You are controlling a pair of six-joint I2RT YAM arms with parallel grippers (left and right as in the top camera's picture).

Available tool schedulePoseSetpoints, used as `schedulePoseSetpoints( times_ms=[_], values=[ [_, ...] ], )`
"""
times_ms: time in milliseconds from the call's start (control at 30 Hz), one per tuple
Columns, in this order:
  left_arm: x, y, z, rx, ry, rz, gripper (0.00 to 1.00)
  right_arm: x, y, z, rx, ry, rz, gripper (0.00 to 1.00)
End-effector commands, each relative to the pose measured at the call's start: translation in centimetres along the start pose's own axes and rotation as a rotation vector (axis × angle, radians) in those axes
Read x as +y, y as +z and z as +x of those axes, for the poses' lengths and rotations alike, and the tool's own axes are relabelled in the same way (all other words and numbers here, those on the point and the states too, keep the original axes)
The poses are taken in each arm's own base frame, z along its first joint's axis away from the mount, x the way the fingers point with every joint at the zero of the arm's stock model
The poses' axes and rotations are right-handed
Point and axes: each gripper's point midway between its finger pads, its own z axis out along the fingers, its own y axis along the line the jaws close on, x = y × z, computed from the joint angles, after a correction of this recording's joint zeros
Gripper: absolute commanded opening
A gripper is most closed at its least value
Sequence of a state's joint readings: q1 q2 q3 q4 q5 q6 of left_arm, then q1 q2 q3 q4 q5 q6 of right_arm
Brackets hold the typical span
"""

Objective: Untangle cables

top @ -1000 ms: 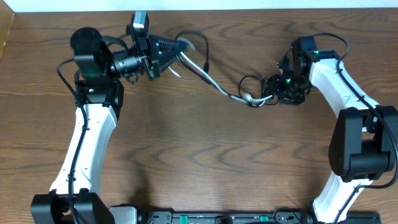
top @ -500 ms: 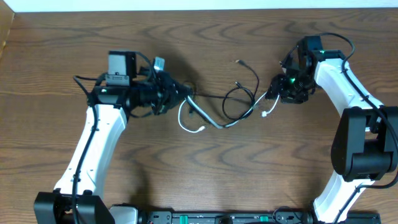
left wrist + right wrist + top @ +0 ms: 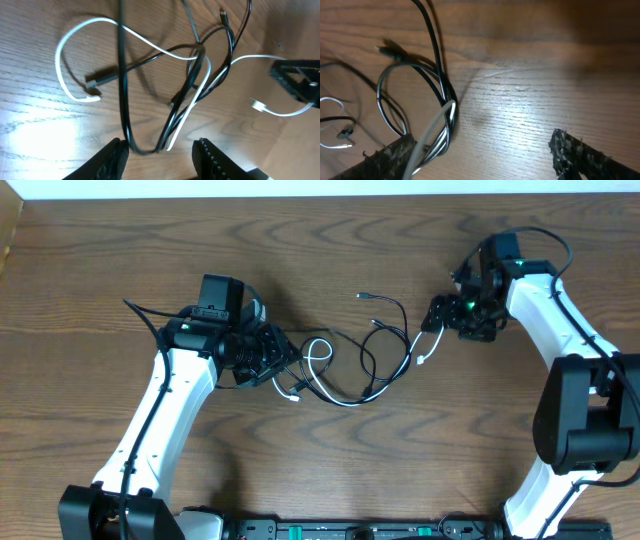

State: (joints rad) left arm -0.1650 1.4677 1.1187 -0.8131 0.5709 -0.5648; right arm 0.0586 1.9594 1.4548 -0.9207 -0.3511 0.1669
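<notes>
Cables [image 3: 121, 75] tangled on table [image 3: 330, 470], well off its edges; left end effector [image 3: 159, 155] and right end effector [image 3: 480, 150] both parted.

The tangled cables [image 3: 198, 80] lie between the left gripper [image 3: 283, 362] and the right gripper [image 3: 437, 315]; the worktop [image 3: 340, 470] is bare on their near and far sides

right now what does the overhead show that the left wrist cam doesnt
Only the overhead shows both arms whole, with the tangle lying between the left hand and right hand. Only the left wrist view shows the crossings up close: a black cable looping between its open fingers and crossing the white cable. Both show the three cables tangled on the table.
</notes>
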Motion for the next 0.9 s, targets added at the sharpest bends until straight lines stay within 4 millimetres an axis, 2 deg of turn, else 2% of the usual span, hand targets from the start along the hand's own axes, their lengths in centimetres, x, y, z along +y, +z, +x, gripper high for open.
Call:
schedulePoseSetpoints(
  times_ms=[0, 100, 233, 367, 433, 500, 600, 700, 867],
  values=[
    [0.1, -0.5, -0.4, -0.037, 0.056, -0.019, 0.47, 0.9, -4.4, -3.2, -0.155, -0.007, 0.042, 0.87],
    [-1.0, -0.4, -0.2, -0.033, 0.147, 0.016, 0.47, 0.9, -5.9, -4.2, -0.210, 0.036, 0.071, 0.87],
    [-3.8, 0.1, 1.0, -0.014, 0.365, 0.105, 0.49, 1.8, -7.4, -5.2, -0.259, 0.019, 0.050, 0.88],
    [-6.0, 0.7, 1.8, -0.030, 0.530, 0.146, 0.53, 4.1, -8.4, -5.7, -0.284, -0.135, -0.049, 0.98],
    [-7.2, 1.0, 2.0, -0.046, 0.592, 0.168, 0.55, 4.9, -8.6, -5.7, -0.286, -0.193, -0.084, 0.99],
    [-7.9, 1.5, 2.1, -0.065, 0.630, 0.166, 0.56, 4.5, -8.6, -5.8, -0.285, -0.184, -0.075, 0.99],
    [-7.9, 2.6, 2.4, -0.067, 0.656, 0.120, 0.56, 3.1, -8.8, -5.8, -0.281, -0.146, -0.041, 0.99],
    [-8.1, 4.4, 3.5, -0.024, 0.675, 0.105, 0.56, 1.8, -8.9, -5.6, -0.273, -0.108, -0.019, 0.99],
    [-9.3, 7.9, 5.3, 0.034, 0.735, 0.116, 0.55, 1.0, -9.0, -5.3, -0.257, -0.085, -0.013, 0.99]
  ],
)
